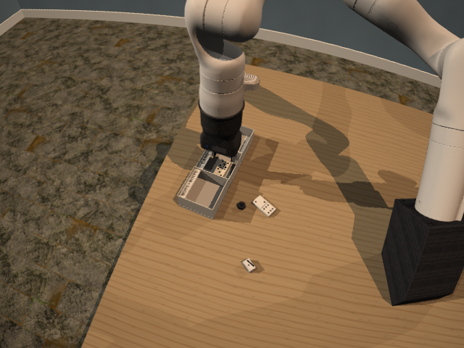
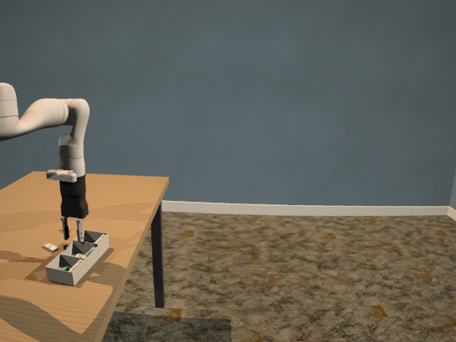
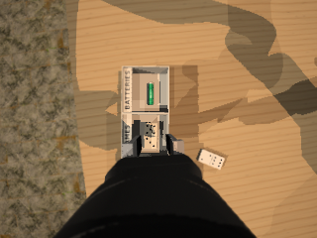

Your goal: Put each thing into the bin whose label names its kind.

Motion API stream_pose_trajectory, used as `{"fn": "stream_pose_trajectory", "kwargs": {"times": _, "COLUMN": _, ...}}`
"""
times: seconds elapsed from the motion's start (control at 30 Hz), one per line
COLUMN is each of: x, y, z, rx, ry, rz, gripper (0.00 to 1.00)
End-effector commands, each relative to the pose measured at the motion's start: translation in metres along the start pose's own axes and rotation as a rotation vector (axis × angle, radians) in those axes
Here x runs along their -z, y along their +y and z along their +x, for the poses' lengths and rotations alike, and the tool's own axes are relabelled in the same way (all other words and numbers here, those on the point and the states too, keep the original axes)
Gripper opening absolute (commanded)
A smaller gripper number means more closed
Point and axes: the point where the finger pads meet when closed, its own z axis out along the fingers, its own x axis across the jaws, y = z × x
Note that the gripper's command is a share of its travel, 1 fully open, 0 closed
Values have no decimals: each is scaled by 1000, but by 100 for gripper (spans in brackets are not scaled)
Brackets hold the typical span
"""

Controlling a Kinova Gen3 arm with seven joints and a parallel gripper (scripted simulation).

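A grey row of three labelled bins stands near the table's left edge. My gripper is open and hangs just above the middle bin. A pale domino lies in that bin below the fingers. A green battery lies in the bin marked BATTERIES. The end bin looks empty. On the table lie a white domino, a small black round part and a small white tile.
The arm's black base block stands at the table's right. The table edge runs close beside the bins, with floor beyond. The wrist hides the third bin in the wrist view.
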Motion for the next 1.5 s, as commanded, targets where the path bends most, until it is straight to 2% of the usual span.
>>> {"fn": "stream_pose_trajectory", "kwargs": {"times": 0.0, "x": 1, "y": 8, "z": 15, "rx": 97, "ry": -1, "rz": -1, "gripper": 79}}
{"fn": "stream_pose_trajectory", "kwargs": {"times": 0.43, "x": 1, "y": 54, "z": 114, "rx": 747, "ry": -1, "rz": -1, "gripper": 79}}
{"fn": "stream_pose_trajectory", "kwargs": {"times": 0.5, "x": 1, "y": 54, "z": 114, "rx": 747, "ry": -1, "rz": -1, "gripper": 79}}
{"fn": "stream_pose_trajectory", "kwargs": {"times": 0.77, "x": 1, "y": 54, "z": 116, "rx": 1124, "ry": -2, "rz": -1, "gripper": 79}}
{"fn": "stream_pose_trajectory", "kwargs": {"times": 1.47, "x": 1, "y": 54, "z": 115, "rx": 1124, "ry": -2, "rz": -1, "gripper": 79}}
